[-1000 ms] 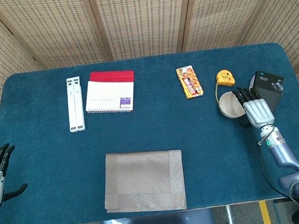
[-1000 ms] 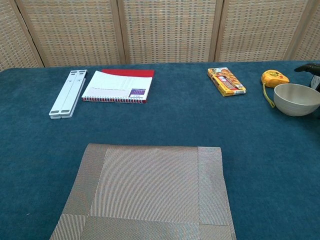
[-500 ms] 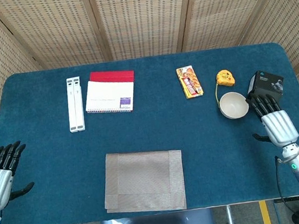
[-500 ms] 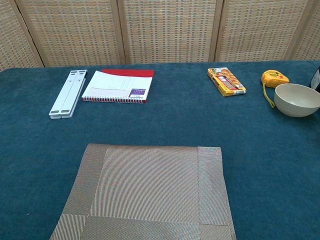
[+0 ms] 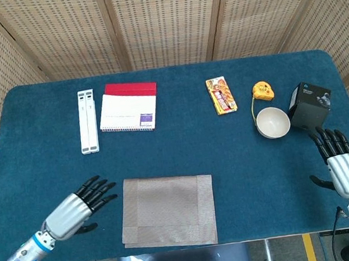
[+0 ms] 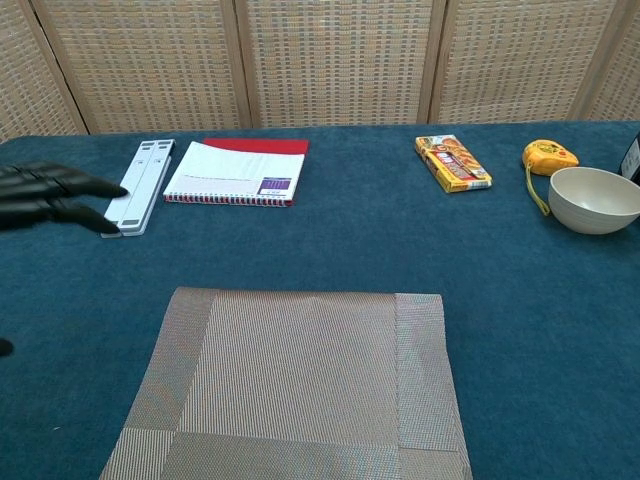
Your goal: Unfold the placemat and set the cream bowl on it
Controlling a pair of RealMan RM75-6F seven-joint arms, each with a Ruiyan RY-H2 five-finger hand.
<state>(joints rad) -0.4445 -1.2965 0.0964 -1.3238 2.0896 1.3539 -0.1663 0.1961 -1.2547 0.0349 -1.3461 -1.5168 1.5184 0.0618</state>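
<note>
Now the left hand (image 5: 76,209) sweeps in from the table's left edge toward the mat (image 5: 168,211), fingers stretched out and apart, holding nothing, tips just beside the mat's left border but not yet touching it. That looks like the opening move on the unfold, since the mat lies folded at the near edge. Over on the right, the bowl (image 5: 271,122) sits untouched beside the black box (image 5: 310,105), and the right hand (image 5: 343,167) has backed off toward the near edge, fingers straight and apart, empty, well apart from the bowl.
</note>
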